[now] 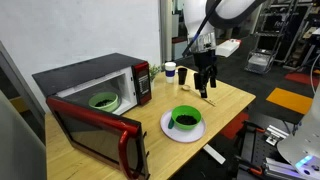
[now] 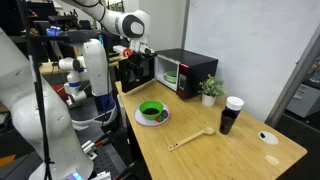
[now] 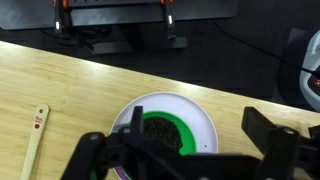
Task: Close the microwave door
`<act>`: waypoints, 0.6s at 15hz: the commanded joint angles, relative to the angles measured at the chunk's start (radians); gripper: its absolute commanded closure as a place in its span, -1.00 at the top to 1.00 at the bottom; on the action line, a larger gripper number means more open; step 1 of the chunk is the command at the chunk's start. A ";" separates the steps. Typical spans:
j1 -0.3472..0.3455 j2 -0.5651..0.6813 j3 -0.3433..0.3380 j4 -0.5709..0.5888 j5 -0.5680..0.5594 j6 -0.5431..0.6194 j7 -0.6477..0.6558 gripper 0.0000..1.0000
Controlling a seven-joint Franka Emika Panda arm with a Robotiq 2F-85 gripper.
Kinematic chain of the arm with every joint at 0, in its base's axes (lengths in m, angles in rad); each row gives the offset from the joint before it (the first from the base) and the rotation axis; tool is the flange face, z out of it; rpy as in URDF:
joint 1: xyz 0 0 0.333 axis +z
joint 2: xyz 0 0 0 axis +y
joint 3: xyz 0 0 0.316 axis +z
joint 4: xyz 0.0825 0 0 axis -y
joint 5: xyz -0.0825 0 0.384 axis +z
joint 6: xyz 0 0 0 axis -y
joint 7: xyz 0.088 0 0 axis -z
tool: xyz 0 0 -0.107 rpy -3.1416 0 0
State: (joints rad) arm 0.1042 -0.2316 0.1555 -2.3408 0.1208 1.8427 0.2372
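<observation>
Black fingers (image 3: 98, 152) of the gripper (image 3: 185, 158) fill the bottom of the wrist view, cut off by the frame edge. They are spread wide with nothing between them: released. Just beyond, a white plate (image 3: 203, 116) carries a green bowl (image 3: 168, 128), partly hidden behind the fingers; its dark contents are too blurred to name. A wooden spoon (image 3: 36, 132) lies on the table (image 3: 90, 75) to one side, its lower end out of frame.

In an exterior view the gripper (image 1: 205, 86) hangs over the table, near the plate and well apart from the microwave (image 1: 95, 78). The microwave stands at the other end of the table, black-topped with red trim. Its red-framed door (image 1: 95, 135) is swung wide open, and the hinge side is hard to make out. A green dish (image 1: 103, 100) sits inside the lit cavity. Two cups (image 1: 171, 70) stand behind.
</observation>
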 commanded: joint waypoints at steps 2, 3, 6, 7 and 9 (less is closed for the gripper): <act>0.003 0.000 -0.003 0.002 -0.001 -0.003 0.001 1.00; 0.003 0.000 -0.003 0.002 -0.001 -0.003 0.001 1.00; 0.003 0.000 -0.003 0.002 -0.001 -0.003 0.001 1.00; 0.003 0.000 -0.003 0.002 -0.001 -0.003 0.001 1.00; 0.000 -0.002 -0.003 0.000 -0.009 -0.008 0.007 1.00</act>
State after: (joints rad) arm 0.1043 -0.2316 0.1554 -2.3408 0.1201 1.8427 0.2372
